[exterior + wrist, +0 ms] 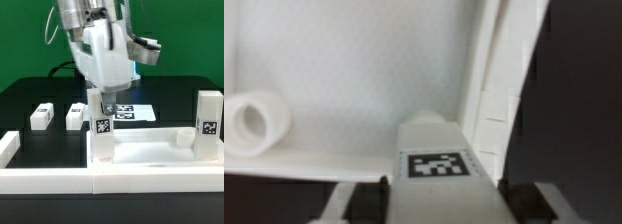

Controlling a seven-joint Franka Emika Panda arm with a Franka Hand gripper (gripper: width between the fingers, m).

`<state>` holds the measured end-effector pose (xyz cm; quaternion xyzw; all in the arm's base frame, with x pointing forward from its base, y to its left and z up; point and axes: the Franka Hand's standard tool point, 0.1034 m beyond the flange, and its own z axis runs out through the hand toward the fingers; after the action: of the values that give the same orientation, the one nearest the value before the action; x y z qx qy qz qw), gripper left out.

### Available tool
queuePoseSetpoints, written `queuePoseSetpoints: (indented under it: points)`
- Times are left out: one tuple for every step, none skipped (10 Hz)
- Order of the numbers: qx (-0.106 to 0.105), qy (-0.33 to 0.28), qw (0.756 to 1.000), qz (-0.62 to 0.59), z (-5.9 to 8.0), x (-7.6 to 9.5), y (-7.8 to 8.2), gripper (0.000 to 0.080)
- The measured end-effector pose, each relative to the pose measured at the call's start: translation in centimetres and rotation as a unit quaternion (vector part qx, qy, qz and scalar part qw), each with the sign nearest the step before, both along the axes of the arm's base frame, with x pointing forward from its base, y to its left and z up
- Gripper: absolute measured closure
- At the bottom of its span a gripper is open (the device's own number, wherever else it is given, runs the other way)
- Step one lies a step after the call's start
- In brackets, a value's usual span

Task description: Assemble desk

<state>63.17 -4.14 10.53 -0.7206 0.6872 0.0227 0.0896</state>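
1. Fingers (359,204): reaching down from the white arm (100,55) and straddling the upright leg, one on each flank. A dark sliver is showing beside the leg in the wrist view, but they are pinching it.
2. Upright leg (101,125): standing between the fingers, its tag facing out just below them.
3. Desk panel (150,150): lying under the fingers and stretching away toward the exterior view's right. Its raised rim (500,80) is running just beside the upright leg. A round socket (249,125) is showing in the panel floor, apart from the fingers.
4. Second standing leg (209,118): standing well apart from the fingers, at the panel's end on the exterior view's right.
5. Nearer loose leg (75,116) and farther loose leg (41,116): lying on the black surface (30,95), off the fingers toward the exterior view's left.
6. Marker board (130,110): lying flat just behind the fingers.
7. Border wall segment (8,148): sitting far from the fingers at the exterior view's left edge.
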Motion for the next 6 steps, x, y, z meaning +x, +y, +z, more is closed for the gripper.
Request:
queuePoseSetpoints:
  points:
    - [0.001,0.003,1.0,-0.018,0.01,0.03,0.05,0.0509]
    - [0.002,0.004,1.0,-0.023,0.0,0.02,0.12,0.0413]
    - [0.001,0.001,1.0,-0.008,0.0,0.02,0.13,0.0413]
    - [-0.005,-0.004,1.0,0.03,0.0,0.01,0.06,0.0235]
    - [-0.015,-0.016,0.991,0.129,0.04,-0.03,-0.02,0.0235]
    - [-0.021,-0.021,0.975,0.222,0.16,-0.12,0.18,0.0167]
